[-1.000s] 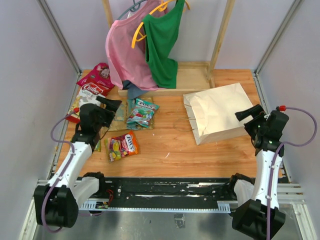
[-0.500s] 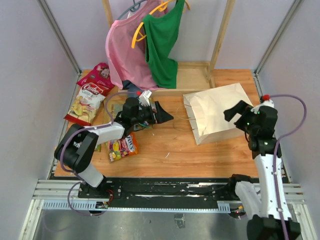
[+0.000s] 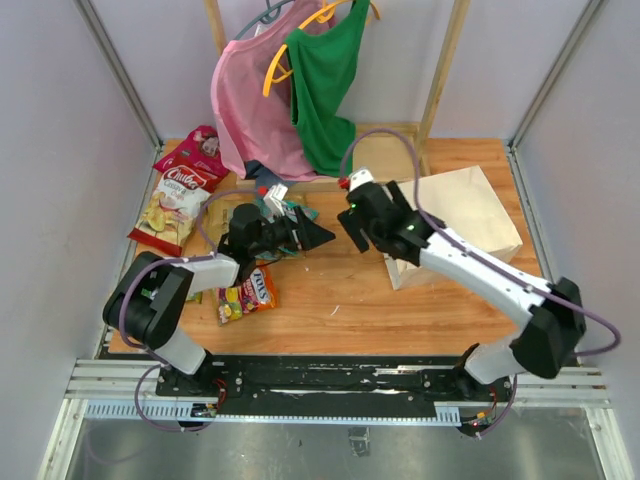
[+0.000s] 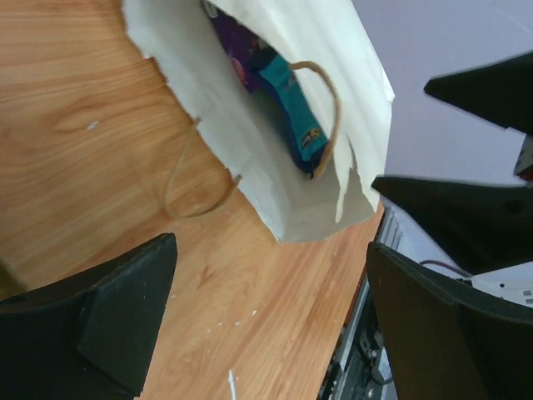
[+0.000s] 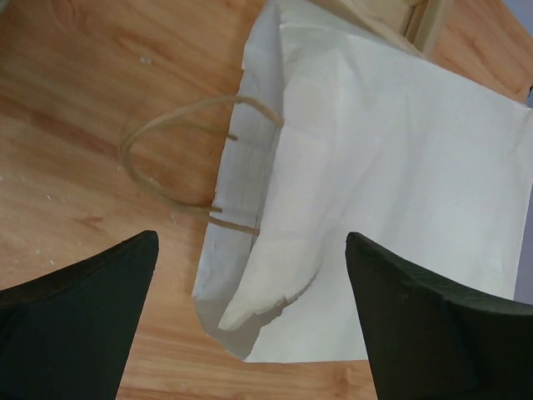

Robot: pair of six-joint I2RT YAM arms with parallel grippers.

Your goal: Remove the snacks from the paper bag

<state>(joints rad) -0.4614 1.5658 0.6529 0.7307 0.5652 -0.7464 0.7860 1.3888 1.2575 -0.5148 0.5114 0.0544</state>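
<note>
The paper bag (image 3: 470, 205) lies on its side right of centre on the tabletop (image 3: 330, 300), mouth facing the left fingers (image 4: 100, 317), spread wide and empty, apparently to reach the teal and purple snacks (image 4: 293, 112) inside, while the right fingers (image 5: 75, 300), likewise open, hover above its rim.
</note>
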